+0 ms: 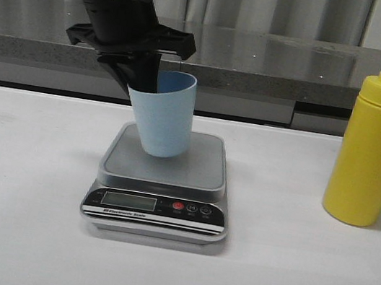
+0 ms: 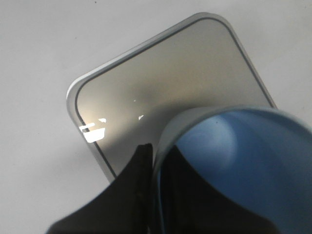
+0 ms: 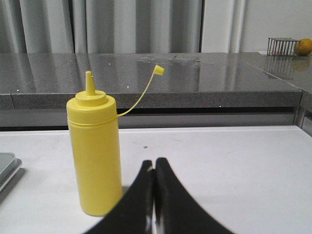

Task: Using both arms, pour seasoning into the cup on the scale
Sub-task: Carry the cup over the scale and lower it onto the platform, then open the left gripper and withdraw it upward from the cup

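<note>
Scale (image 1: 160,181) toward table's back edge, cup (image 1: 164,115) tilted over its plate, rim pinched by left gripper (image 1: 142,80), apparently not yet seated; seasoning (image 1: 374,144) upright toward right edge, untouched, right gripper (image 3: 154,195) jaws pressed together; next: seat cup, release, grasp bottle.

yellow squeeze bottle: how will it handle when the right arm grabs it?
The bottle is tall on a narrow base, so a high sideways nudge would likely tip it. Its plastic wall probably flexes, so a hard squeeze could push seasoning out: the nozzle's tethered cap hangs off. The right pincer is shut, apart from it.
</note>
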Controlling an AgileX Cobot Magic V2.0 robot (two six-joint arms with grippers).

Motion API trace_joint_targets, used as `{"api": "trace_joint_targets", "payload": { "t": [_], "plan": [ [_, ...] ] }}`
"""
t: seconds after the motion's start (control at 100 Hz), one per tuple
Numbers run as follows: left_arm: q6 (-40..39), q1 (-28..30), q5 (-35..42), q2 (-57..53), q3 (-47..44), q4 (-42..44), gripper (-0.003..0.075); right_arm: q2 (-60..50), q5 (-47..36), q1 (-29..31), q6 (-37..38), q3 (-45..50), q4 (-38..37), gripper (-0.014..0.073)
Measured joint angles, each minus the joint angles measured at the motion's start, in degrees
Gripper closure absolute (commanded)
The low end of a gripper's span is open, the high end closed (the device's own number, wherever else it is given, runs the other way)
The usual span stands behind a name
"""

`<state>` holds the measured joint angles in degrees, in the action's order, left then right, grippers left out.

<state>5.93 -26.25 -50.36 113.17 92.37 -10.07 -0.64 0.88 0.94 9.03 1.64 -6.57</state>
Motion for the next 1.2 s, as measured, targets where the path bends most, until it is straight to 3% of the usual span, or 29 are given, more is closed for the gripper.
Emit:
{"api": "trace_joint_targets", "payload": {
  "t": [0.12, 0.29, 0.38, 0.89, 1.03, 1.2],
  "plan": [
    [0.0, 0.0, 0.0, 0.2, 0.0, -0.1, 0.0652, 0.0, 0.0, 0.0, 0.0, 0.0, 0.0, 0.0661],
    [0.0, 0.0, 0.0, 0.2, 0.0, -0.1, 0.0417, 0.0, 0.0, 0.0, 0.0, 0.0, 0.0, 0.0661],
    [0.0, 0.0, 0.0, 0.2, 0.0, -0.2, 0.0369, 0.0, 0.0, 0.0, 0.0, 0.0, 0.0, 0.0661],
    [0.0, 0.0, 1.0, -3.0, 0.0, -0.5, 0.0379, 0.0, 0.0, 0.0, 0.0, 0.0, 0.0, 0.0661],
    [0.0, 0.0, 1.2, -6.2, 0.0, -0.5, 0.0438, 0.0, 0.0, 0.0, 0.0, 0.0, 0.0, 0.0661],
    [0.0, 0.0, 1.2, -10.9, -0.6, -0.5, 0.0592, 0.0, 0.0, 0.0, 0.0, 0.0, 0.0, 0.0661]
  ]
}}
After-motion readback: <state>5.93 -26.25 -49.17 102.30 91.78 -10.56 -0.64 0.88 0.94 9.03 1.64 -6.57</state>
